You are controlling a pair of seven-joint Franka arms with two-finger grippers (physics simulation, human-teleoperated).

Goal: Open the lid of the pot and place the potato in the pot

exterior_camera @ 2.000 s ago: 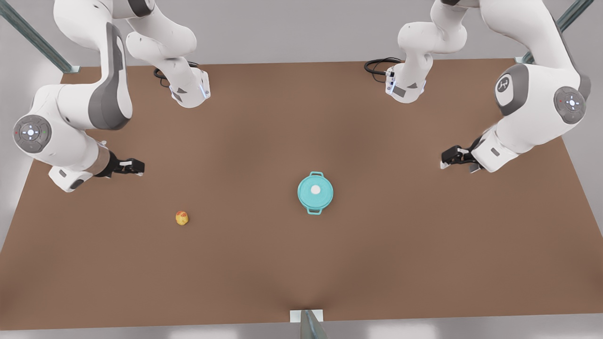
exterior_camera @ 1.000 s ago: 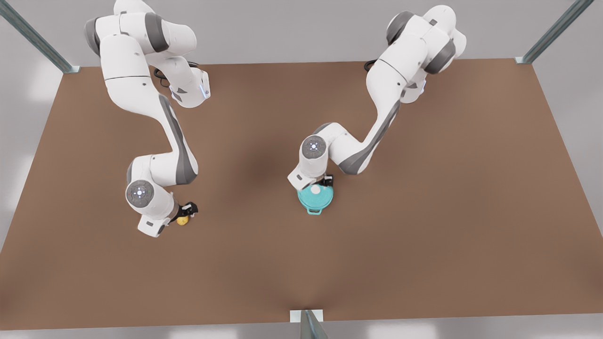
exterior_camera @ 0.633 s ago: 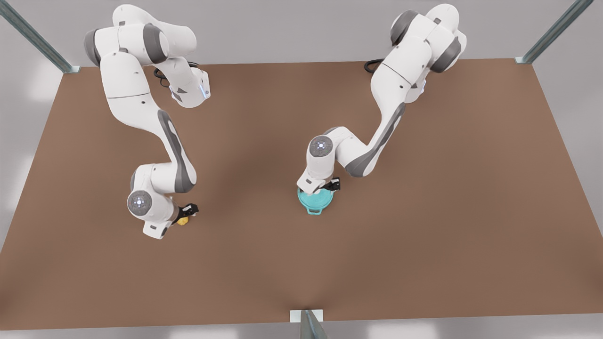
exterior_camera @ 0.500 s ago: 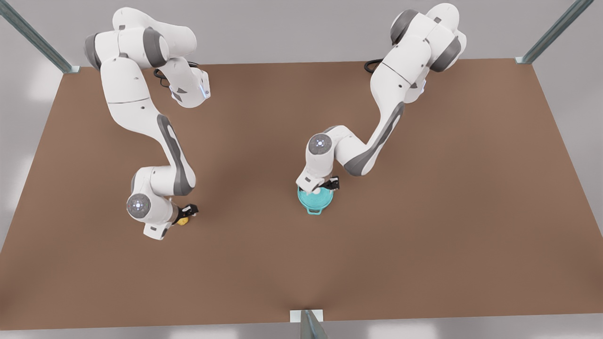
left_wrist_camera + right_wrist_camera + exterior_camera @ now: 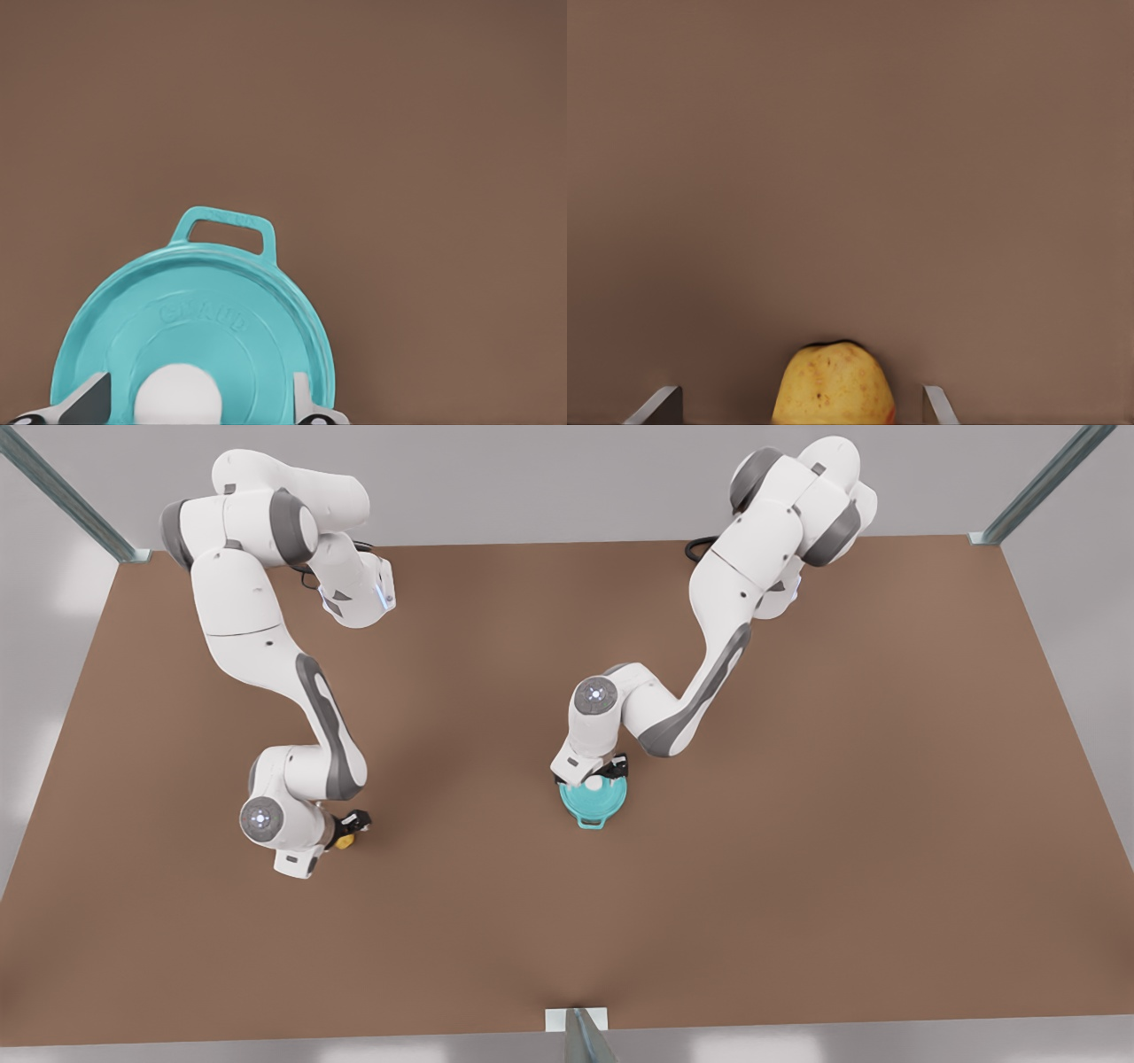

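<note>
Two grippers work low over the table (image 5: 797,850). Left gripper (image 5: 199,409), at the front view's right, straddles the white knob (image 5: 177,396) with fingers spread, not touching it. Raised lettering on the lid (image 5: 199,328) is too faint to read. This lid covers the pot (image 5: 592,804), hiding its inside. Right gripper (image 5: 802,405), at the front view's left, brackets the potato (image 5: 833,385), fingers apart from it.

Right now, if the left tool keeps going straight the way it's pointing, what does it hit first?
Most likely the white knob of the pot lid. The left tool points down at it, open, a finger on each side with gaps. How near it is can't be judged.
</note>
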